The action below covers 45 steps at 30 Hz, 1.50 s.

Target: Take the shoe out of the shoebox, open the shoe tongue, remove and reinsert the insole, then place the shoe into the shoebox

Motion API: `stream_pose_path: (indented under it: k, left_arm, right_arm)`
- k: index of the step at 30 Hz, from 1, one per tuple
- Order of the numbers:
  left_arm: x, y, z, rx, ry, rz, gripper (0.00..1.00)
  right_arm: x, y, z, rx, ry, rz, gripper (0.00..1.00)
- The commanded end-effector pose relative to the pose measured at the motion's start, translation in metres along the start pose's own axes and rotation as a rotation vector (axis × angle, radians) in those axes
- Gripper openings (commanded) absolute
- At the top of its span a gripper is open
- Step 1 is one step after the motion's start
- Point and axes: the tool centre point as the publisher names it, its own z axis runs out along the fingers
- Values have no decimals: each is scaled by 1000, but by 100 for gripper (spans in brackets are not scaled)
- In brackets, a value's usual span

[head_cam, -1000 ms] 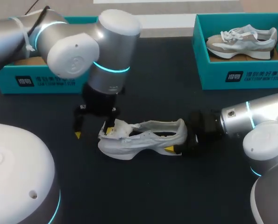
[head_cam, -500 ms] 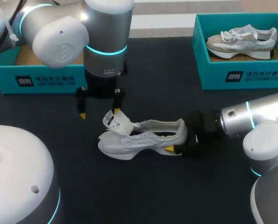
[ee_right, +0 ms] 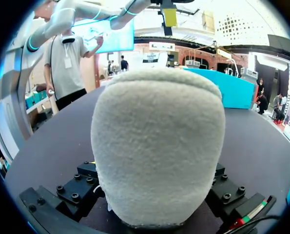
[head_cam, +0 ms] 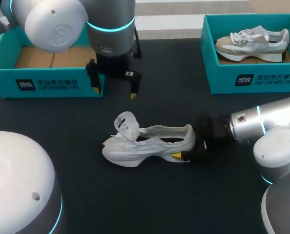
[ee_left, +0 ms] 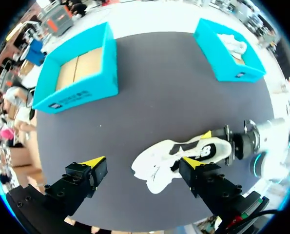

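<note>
Dark table (head_cam: 149, 195), shoe (head_cam: 149, 144) mid-table, tongue (head_cam: 126, 124) up, heel pinched in right hand (head_cam: 189, 148); left hand (head_cam: 114, 91) wide, empty, hovering near box (head_cam: 47, 85). Risk: heel-only grip (toe unsupported) letting shoe twist during insole pull.

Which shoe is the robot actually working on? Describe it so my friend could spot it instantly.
On the dark table, look in front of the empty teal box and the filled teal box. The white shoe lies there, heel in the right gripper. Unlike the beige-and-white sneaker in the filled teal box, it sits outside any box, tongue lifted.
</note>
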Motion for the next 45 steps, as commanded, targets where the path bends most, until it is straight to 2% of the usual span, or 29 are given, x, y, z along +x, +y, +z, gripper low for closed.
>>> stream_pose_path:
  k: [1, 5, 9, 10, 11, 20, 45]
  left_arm:
    - [4, -4, -8, -107, 187, 788, 100]
    - [19, 2, -14, -148, 189, 1169, 100]
    - [34, 8, -18, -160, 228, 1407, 100]
    - [39, 10, -20, -153, 259, 1467, 47]
    - [42, 11, -21, -152, 278, 1504, 2]
    - [64, 13, -26, -58, 488, 1882, 0]
    - [67, 14, -25, -49, 484, 1902, 0]
  right_arm:
    - [-1, -3, 4, 2, -2, 1, 0]
    - [-1, -3, 4, 2, -2, 1, 0]
    - [-1, -3, 4, 2, -2, 1, 0]
    - [-1, -3, 4, 2, -2, 1, 0]
    - [-1, -3, 4, 2, -2, 1, 0]
    - [-1, -3, 4, 2, -2, 1, 0]
    - [-1, -3, 4, 2, -2, 1, 0]
